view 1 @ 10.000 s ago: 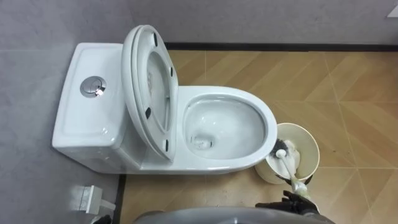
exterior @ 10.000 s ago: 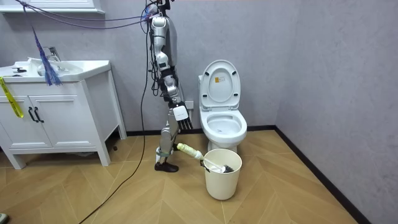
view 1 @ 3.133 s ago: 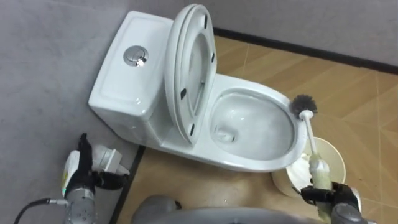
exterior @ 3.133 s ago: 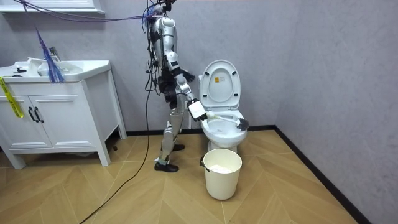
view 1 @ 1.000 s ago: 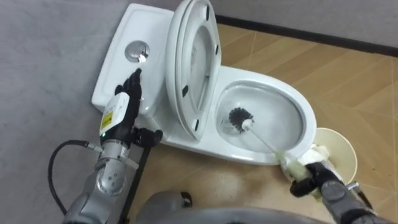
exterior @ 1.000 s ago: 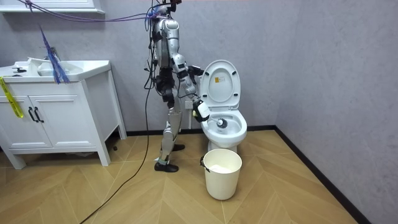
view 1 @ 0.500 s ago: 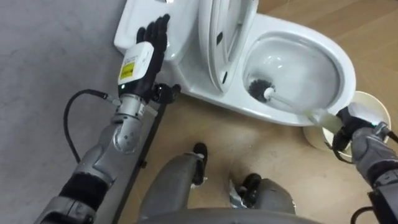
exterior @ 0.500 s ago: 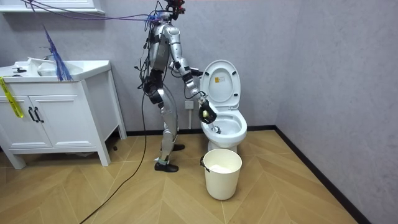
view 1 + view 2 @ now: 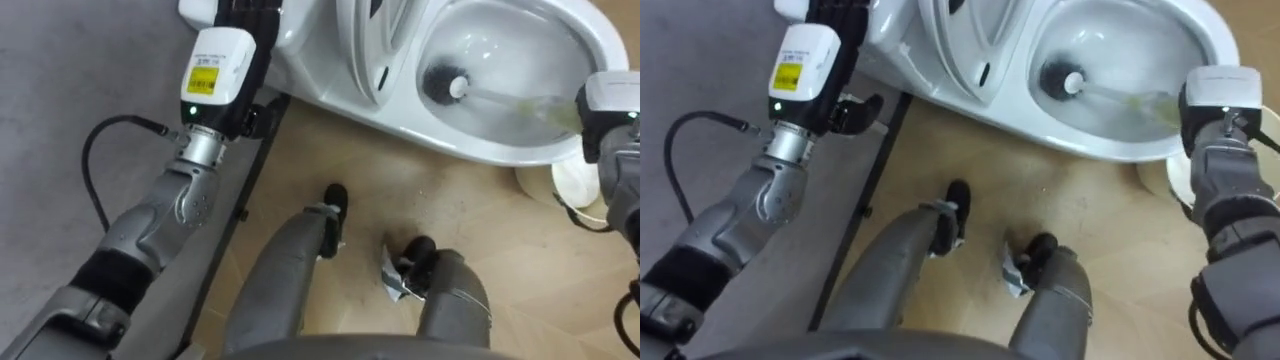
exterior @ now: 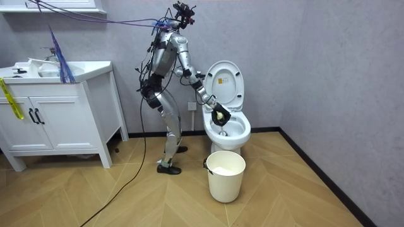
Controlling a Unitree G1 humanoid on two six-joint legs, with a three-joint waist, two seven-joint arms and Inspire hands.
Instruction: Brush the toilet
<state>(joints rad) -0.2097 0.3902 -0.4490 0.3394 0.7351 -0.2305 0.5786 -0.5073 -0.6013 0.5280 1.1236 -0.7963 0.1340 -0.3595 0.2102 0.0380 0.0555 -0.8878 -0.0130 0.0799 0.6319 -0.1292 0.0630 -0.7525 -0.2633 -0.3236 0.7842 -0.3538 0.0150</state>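
I am bending further over the toilet (image 9: 470,150) than half a second ago, and my right hand (image 9: 608,105) is sinking lower toward the rim at the right. That hand is closing round the handle of the brush (image 9: 443,82), whose dark head is lying inside the bowl against its left wall. My left hand (image 9: 222,70) is resting on the tank (image 9: 197,10) at the far left, fingers flat and straight as far as they show. I am leaning much of my weight forward, so if that hand slides on the smooth tank I am probably tipping toward the bowl. The raised seat (image 9: 360,40) is standing just left of the brush head; a wide stroke to the left could be knocking it down onto the handle. Scrubbing too hard risks flicking water onto the floor, and my right arm, swinging back, may be bumping the bucket (image 10: 226,176) just beside the toilet.
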